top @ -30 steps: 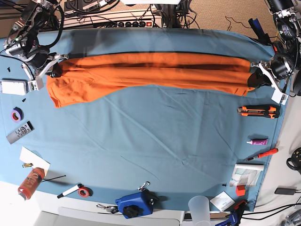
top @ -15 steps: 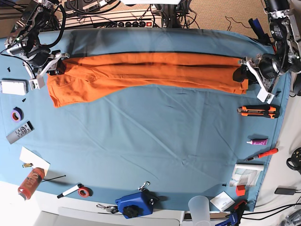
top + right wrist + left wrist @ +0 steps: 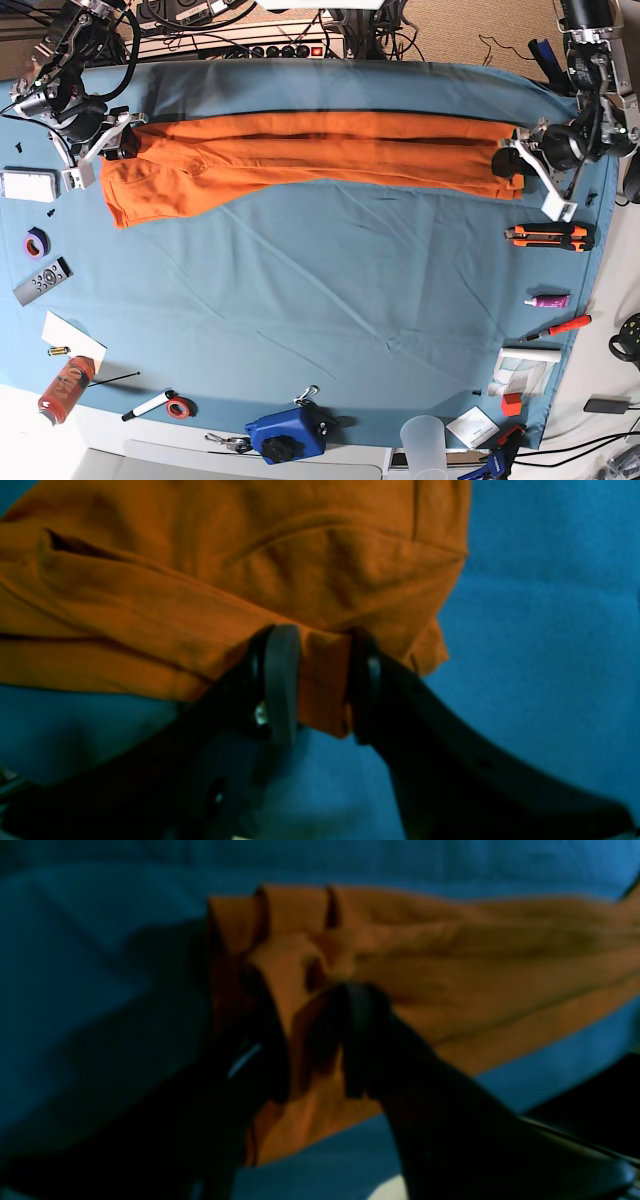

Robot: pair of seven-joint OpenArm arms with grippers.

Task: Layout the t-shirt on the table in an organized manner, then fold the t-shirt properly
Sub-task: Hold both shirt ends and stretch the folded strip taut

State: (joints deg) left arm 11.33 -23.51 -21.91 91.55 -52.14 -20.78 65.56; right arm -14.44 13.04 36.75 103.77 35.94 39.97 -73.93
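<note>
Fingers (image 3: 282, 680) of your right arm flank a fold of the t-shirt (image 3: 320, 150), parted with cloth between; whether they pinch it cannot be told. Your left arm's fingers (image 3: 360, 1040), blurred and dark, likewise straddle bunched fabric, grip unclear. Your t-shirt lies along the worktop's (image 3: 330, 290) near edge, long axis running side to side.

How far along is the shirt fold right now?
Done: the t-shirt lies stretched into a long narrow band across the near side of the table, apparently folded lengthwise. In hand: each end effector sits at one end, the left end effector and right end effector both with cloth between parted jaws; whether they grip is unclear. Left: one end hangs wider and uneven, and the crosswise folds remain.
</note>
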